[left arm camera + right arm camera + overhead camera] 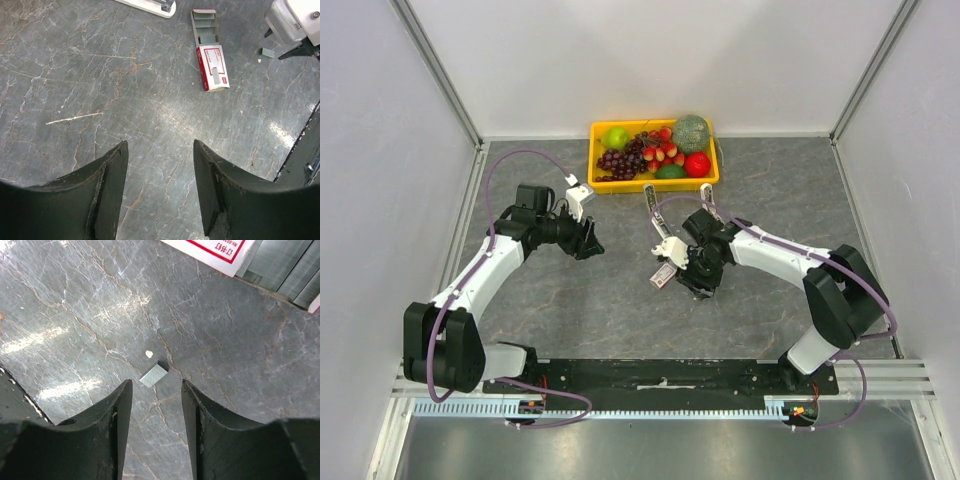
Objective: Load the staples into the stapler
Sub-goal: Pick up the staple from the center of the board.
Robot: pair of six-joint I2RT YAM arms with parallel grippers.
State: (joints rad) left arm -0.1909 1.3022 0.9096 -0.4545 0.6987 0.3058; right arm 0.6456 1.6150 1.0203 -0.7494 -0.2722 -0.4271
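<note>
Left fingers (110,190) stand apart and empty over the grey worktop (75,100), while right fingers (117,430), also apart and holding nothing, hang over a loose staple strip (153,375) lying near the open staples box (215,67), with a fruit tray (705,182) at the far edge.

free: mid table (610,310) | obstacles: staples box (663,275), far fruit tray (620,186)
</note>
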